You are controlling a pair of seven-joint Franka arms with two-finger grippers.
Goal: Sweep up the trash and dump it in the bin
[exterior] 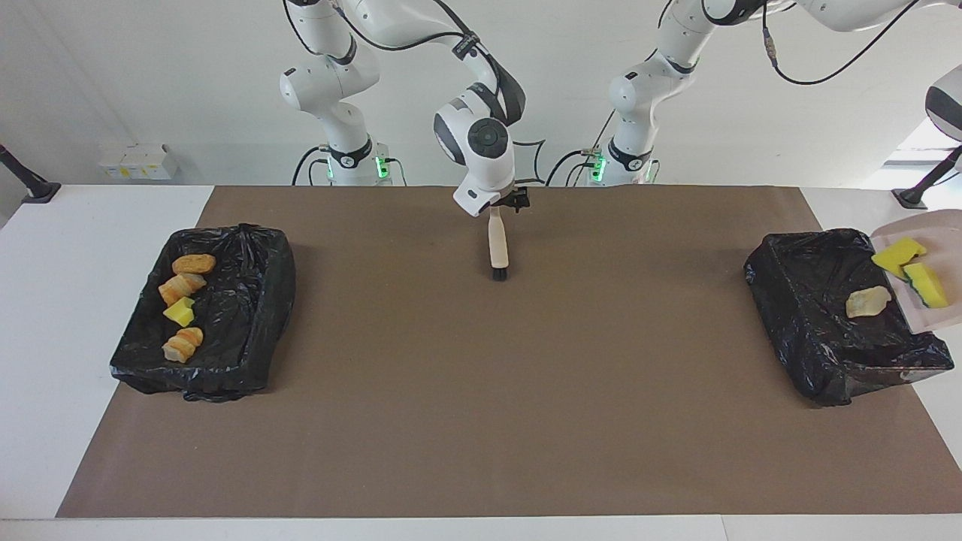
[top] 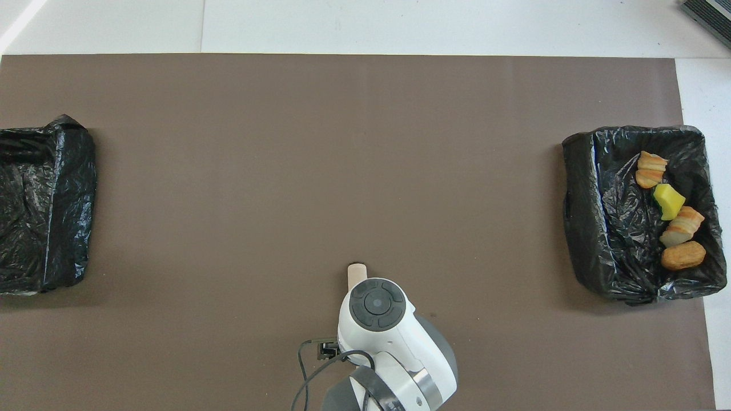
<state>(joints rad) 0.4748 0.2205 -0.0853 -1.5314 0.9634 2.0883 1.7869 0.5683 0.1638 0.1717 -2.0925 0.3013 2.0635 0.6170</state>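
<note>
Our right hand (exterior: 505, 203) hangs over the brush (exterior: 497, 244) handle; we cannot tell whether it grips. Our left hand is out of view, closed. The tilted dustpan (exterior: 928, 315) holds two sponges (exterior: 913, 270) over the bin (exterior: 797, 300) at the left arm's end, a chip (exterior: 866, 301) inside it. More trash (exterior: 183, 304) fills the other bin (exterior: 248, 315).

A white surface (exterior: 90, 225) carries a plain brown mat (exterior: 481, 391). Both bin liners (exterior: 248, 315) (exterior: 797, 300) are glossy black. The brush (exterior: 497, 244) is beige with black bristles, the dustpan (exterior: 936, 315) pale beige. The sponges (exterior: 926, 284) are yellow backed green, the rolls (exterior: 193, 264) golden-brown, the chip (exterior: 866, 301) pale yellow.
</note>
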